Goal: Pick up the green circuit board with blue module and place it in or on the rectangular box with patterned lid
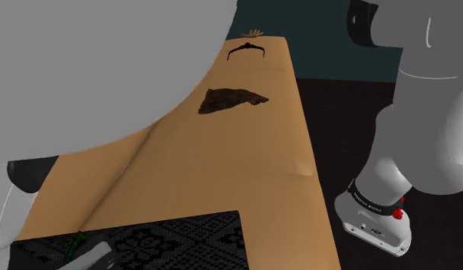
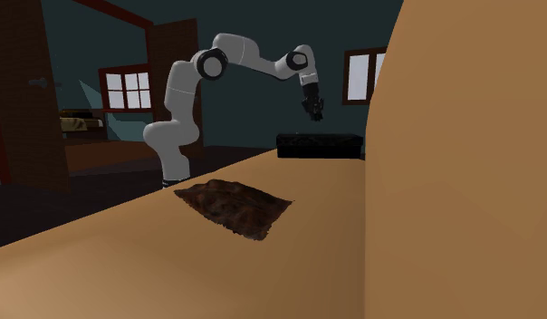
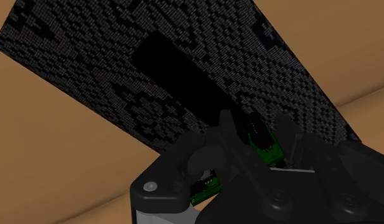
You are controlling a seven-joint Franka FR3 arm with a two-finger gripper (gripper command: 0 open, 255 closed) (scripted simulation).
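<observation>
Tan bench (image 1: 222, 176) carries the black patterned box (image 3: 184, 63) at its near end. Above the box's lid the gripper (image 3: 256, 127) is clamped on the green circuit board (image 3: 264, 145), held edge-on with its long axis pointing at the lid. Farther along lie a dark brown rumpled patch (image 1: 231, 100) mid-bench and a black curved item (image 1: 247, 49) near the far end.

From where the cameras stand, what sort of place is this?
Probably a dim room in a house. The second exterior view shows paned windows and a brown door at the back, and a long tan table in front.
</observation>
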